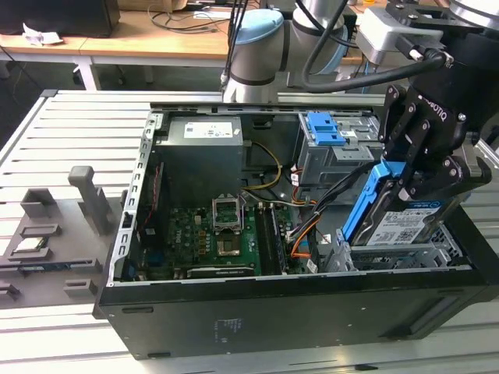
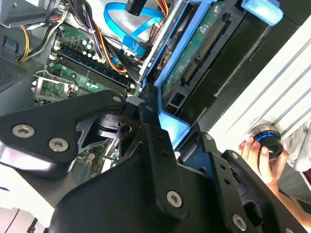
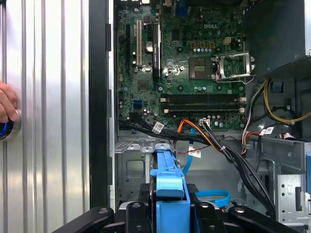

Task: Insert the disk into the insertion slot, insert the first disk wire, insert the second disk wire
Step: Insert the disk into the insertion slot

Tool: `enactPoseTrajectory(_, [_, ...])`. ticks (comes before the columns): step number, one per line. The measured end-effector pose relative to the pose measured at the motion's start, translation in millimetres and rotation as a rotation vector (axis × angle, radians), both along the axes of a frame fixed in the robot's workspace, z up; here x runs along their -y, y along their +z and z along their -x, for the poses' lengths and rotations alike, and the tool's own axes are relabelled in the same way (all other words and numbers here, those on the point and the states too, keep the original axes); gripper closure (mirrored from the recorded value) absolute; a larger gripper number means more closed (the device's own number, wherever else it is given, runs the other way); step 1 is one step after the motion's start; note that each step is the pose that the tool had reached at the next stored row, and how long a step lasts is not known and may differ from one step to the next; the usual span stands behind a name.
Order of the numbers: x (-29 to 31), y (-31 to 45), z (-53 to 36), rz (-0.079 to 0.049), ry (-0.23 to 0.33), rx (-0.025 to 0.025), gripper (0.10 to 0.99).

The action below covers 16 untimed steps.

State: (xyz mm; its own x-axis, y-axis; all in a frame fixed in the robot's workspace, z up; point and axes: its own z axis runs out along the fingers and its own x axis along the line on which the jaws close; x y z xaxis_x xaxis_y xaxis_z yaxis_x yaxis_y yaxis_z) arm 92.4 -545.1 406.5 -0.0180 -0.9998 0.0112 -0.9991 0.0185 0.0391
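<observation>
Holding the disk (image 1: 401, 226) tilted w/ the gripper (image 1: 413, 187), jaws pinched on blue caddy (image 1: 365, 204), prob. to feed it edge-on into the insertion slot (image 1: 398, 255) just below. Not seated yet; leaving first disk wire (image 1: 300, 236) & second disk wire (image 3: 216, 196) loose in case (image 1: 234, 327).

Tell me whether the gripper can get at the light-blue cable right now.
Probably not: the gripper is shut on the disk, tilted over the insertion slot, so it has no free grasp. The light-blue cable lies lower in the case, beside black cables.
</observation>
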Motion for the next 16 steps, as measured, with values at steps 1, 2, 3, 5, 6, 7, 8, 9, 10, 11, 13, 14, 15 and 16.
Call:
enactPoseTrajectory(1, [0.0, 0.0, 0.0, 0.000, 0.000, -0.0001, 0.706])
enactPoseTrajectory(2, [0.0, 0.0, 0.0, 0.000, 0.000, 0.0000, 0.706])
enactPoseTrajectory(3, [0.0, -0.2, 0.1, 0.000, 0.000, -0.0001, 0.643])
enactPoseTrajectory(5, [0.0, -0.1, 0.0, 0.000, 0.000, -0.0001, 0.643])
enactPoseTrajectory(6, [0.0, -0.1, 0.0, 0.000, 0.000, -0.0001, 0.643])
enactPoseTrajectory(7, [0.0, -0.1, 0.0, 0.000, 0.000, -0.0001, 0.659])
enactPoseTrajectory(8, [0.0, -0.1, 0.0, 0.000, 0.000, -0.0001, 0.725])
enactPoseTrajectory(9, [0.0, -0.1, 0.0, 0.000, 0.000, -0.0001, 0.788])
enactPoseTrajectory(10, [0.0, -0.2, 0.0, 0.000, 0.000, -0.0001, 0.847])
enactPoseTrajectory(11, [0.0, -0.2, 0.0, 0.000, 0.000, -0.0001, 0.906])
enactPoseTrajectory(13, [0.0, -0.2, 0.0, 0.000, 0.000, -0.0001, 0.980])
enactPoseTrajectory(14, [0.0, -0.2, 0.0, 0.000, 0.000, -0.0001, 0.980])
enactPoseTrajectory(15, [0.0, -0.2, 0.0, 0.000, 0.000, -0.0001, 0.980])
enactPoseTrajectory(16, [0.0, -0.2, 0.0, 0.000, 0.000, -0.0001, 0.980])
